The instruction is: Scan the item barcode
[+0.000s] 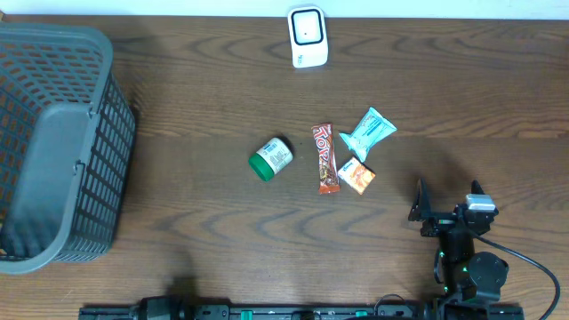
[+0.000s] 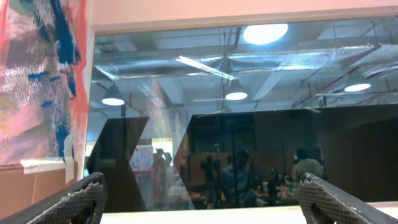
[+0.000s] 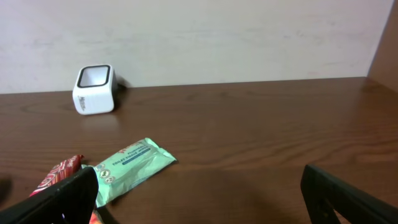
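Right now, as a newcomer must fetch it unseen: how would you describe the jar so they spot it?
From the white scanner at the far edge of the table, come toward the four items in its middle. The jar lies on its side nearest the grey basket. It alone is round with a green cap; the rest are flat wrappers.
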